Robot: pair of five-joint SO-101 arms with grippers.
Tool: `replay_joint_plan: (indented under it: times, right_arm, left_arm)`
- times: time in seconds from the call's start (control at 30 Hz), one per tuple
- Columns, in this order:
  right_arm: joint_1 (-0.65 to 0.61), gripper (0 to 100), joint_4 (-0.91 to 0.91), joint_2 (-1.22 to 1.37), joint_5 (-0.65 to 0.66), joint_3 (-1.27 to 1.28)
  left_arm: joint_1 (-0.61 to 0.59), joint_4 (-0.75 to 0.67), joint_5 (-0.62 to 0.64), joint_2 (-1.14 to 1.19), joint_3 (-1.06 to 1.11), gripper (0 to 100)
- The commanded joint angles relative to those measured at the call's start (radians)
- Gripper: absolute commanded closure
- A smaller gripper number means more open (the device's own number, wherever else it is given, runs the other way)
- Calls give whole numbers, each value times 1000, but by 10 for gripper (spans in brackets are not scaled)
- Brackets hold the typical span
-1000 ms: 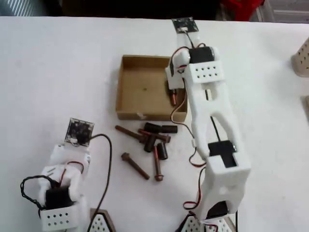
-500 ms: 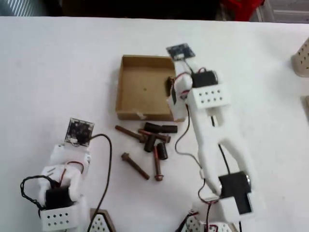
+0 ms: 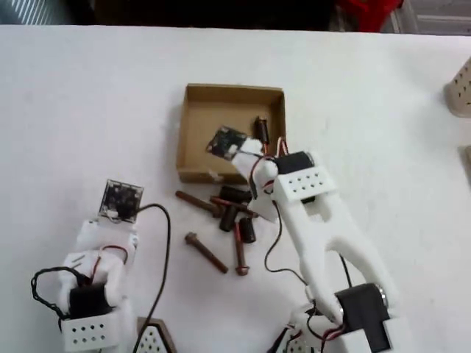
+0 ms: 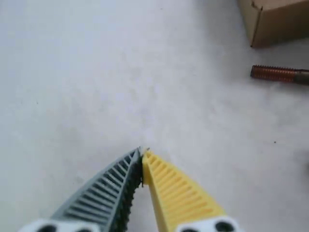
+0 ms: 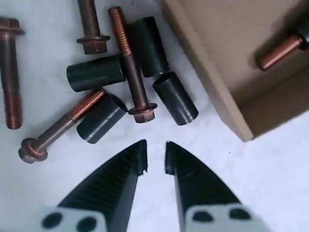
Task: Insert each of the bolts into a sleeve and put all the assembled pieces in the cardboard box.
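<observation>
Beside the cardboard box (image 5: 212, 92), bolts (image 5: 133, 72) tangled with sleeves (image 5: 176, 99), right jaws ajar

In the high view the right arm (image 3: 324, 228) covers the cardboard box's (image 3: 193, 132) near right corner and some sleeves (image 3: 246, 229), while the right wrist view's edges cut off the assembled piece (image 5: 282, 48) inside it and one bolt (image 4: 277, 73).
</observation>
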Motion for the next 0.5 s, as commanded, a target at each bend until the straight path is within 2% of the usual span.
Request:
replay_joint_plan:
  times: [0.0, 0.47]
  right_arm:
    - [-7, 831, -28, 33, 100, -2]
    - [-28, 837, -199, 137, 275, 20]
  left_arm:
    - [-4, 3, -11, -12, -2, 980]
    - [-4, 3, -11, -12, -2, 980]
